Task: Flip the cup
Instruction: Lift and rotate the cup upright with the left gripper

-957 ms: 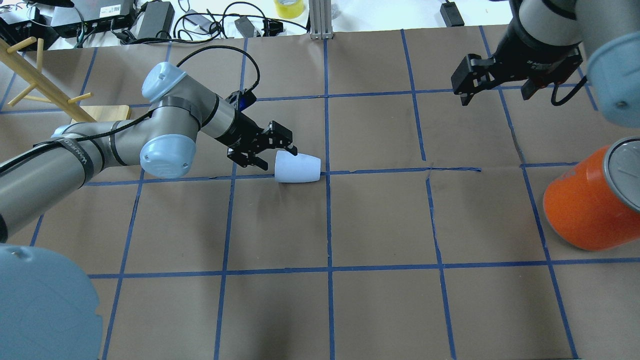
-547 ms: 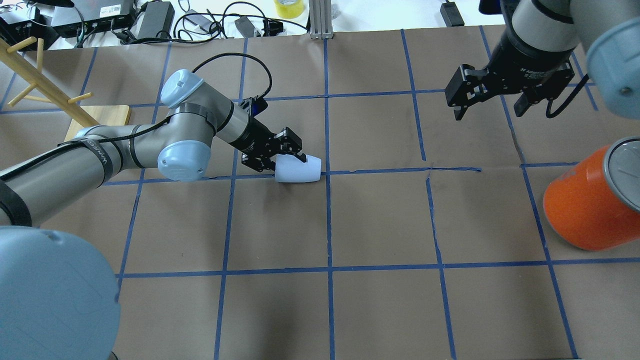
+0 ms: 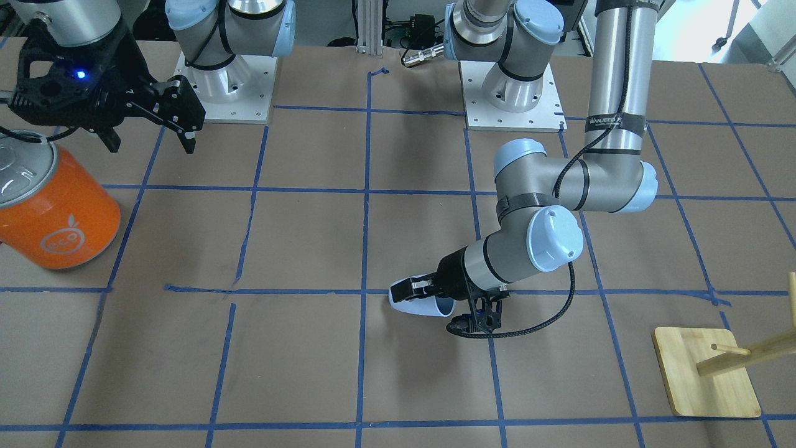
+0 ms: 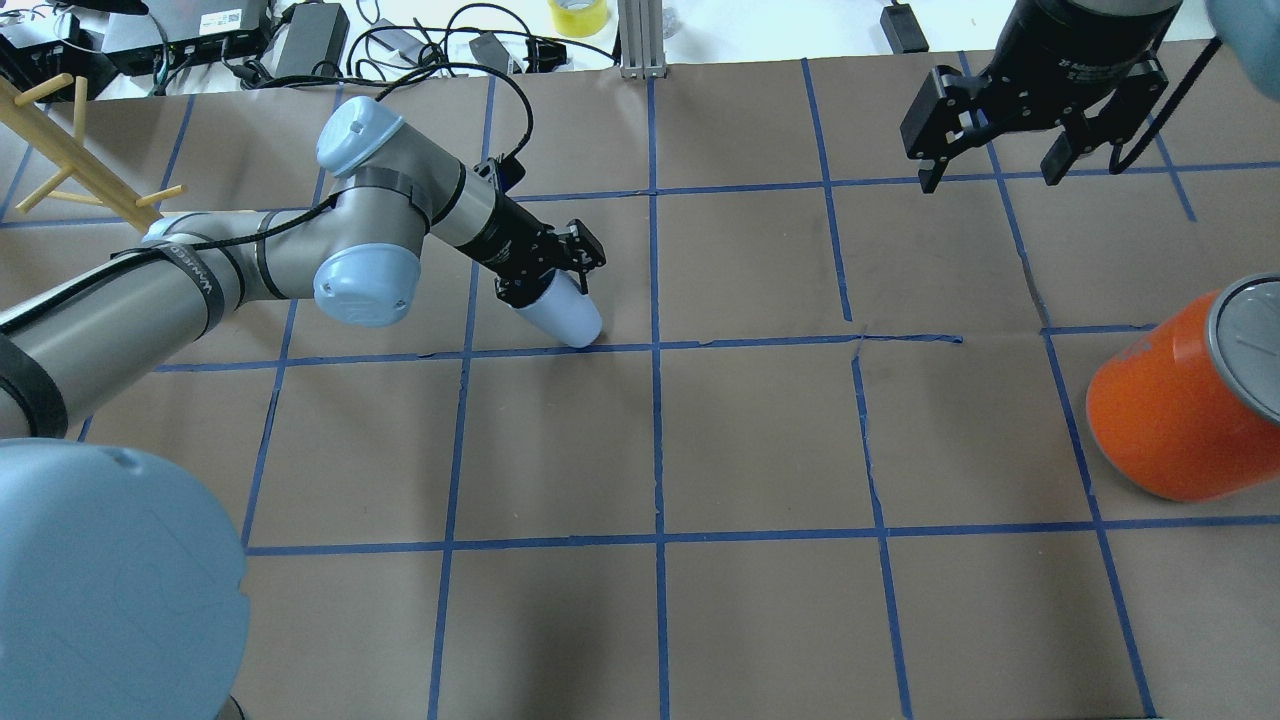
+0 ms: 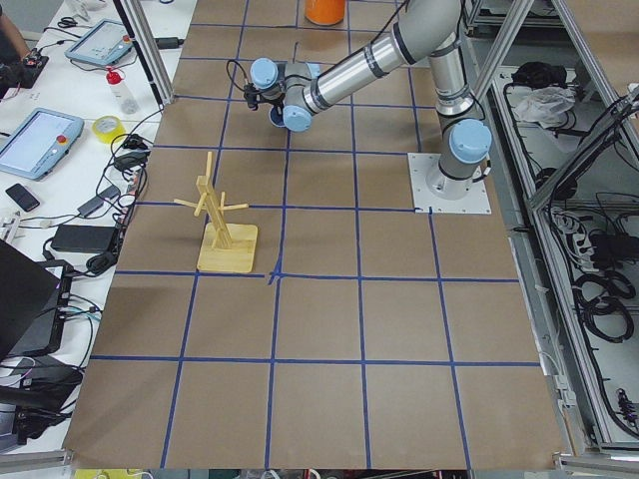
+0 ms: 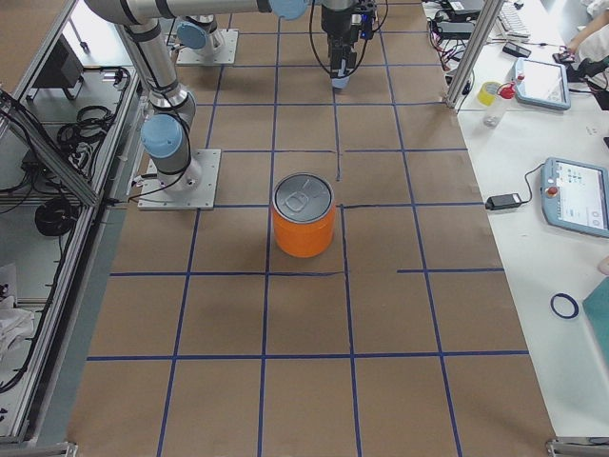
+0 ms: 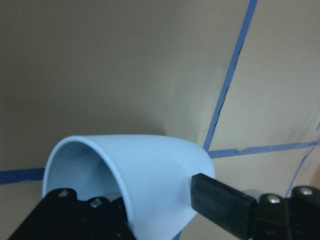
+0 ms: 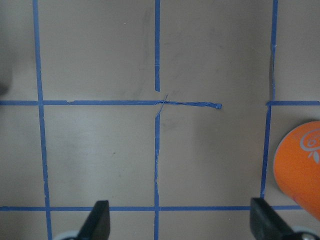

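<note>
The cup (image 4: 565, 318) is well apart from the orange can (image 4: 1165, 420), on the left arm's side. It is tilted, and your left gripper (image 4: 553, 280) pinches its rim. Your right gripper (image 4: 990, 172) hangs spread wide, nearer the can.

The right hand (image 8: 181, 222) hangs with jaws spread wide over the brown tabletop (image 8: 100, 150), which is crossed by blue tape lines (image 8: 156, 50), an orange can (image 8: 300, 160) at the right edge.
</note>
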Motion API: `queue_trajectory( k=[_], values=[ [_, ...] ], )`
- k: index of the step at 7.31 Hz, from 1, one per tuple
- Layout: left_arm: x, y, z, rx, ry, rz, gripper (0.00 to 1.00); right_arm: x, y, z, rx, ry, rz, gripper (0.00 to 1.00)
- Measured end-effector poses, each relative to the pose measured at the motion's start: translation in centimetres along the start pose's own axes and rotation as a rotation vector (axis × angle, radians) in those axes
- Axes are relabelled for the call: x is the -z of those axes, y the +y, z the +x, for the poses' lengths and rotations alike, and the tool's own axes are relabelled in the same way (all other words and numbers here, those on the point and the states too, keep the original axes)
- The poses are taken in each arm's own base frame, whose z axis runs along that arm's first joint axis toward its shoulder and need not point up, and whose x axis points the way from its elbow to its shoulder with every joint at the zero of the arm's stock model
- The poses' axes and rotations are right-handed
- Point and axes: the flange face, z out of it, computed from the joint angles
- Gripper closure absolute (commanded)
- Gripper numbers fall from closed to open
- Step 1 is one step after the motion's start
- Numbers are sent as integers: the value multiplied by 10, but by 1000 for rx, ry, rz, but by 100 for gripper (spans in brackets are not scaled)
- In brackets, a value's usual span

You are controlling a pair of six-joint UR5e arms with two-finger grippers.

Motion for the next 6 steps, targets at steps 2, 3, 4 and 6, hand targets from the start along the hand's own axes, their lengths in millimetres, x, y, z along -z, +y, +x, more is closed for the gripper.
queue_trajectory(
  k=[2, 3, 4, 6],
  values=[
    [20, -7, 7, 29, -61, 63, 100, -1, -7, 1, 0, 2, -28, 0],
    [32, -10, 8, 17, -124, 110, 100, 1, -5, 0, 3, 2, -33, 0],
    [50, -17, 11, -22, -197, 173, 100, 5, -1, -2, 6, 1, -32, 0],
    [82, -43, 4, -136, -337, 259, 100, 14, 7, -3, 4, 1, -16, 0]
  ],
)
